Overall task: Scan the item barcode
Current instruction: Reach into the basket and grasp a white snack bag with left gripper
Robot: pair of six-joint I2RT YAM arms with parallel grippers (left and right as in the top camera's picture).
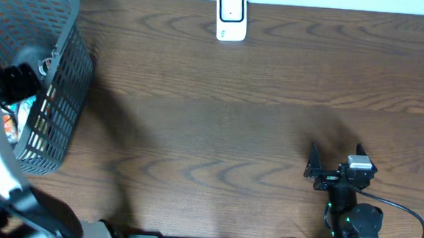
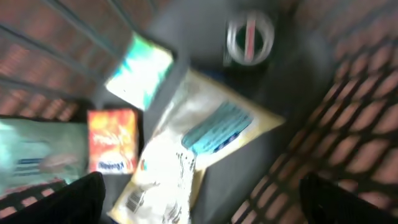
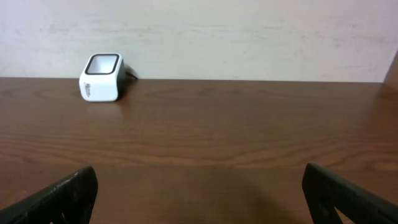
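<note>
Directly beneath left tool (image 2: pixel 202 205) lies pouch (image 2: pixel 214 127).

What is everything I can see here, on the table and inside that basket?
table: one, dark brown wood, under everything.
basket: one, grey mesh, table's left edge.
scanner: one, white, far edge, middle.
pouch: one, cream with blue label, middle of basket.
orange packet: one, orange-red, beside the pouch.
teal packet: one, teal and white, in basket.
pale green packet: one, in basket, blurred.
round tin: one, silvery top, in basket, blurred.
left end effector: one, black, open, over the basket.
right end effector: one, black, open, facing the scanner.
</note>
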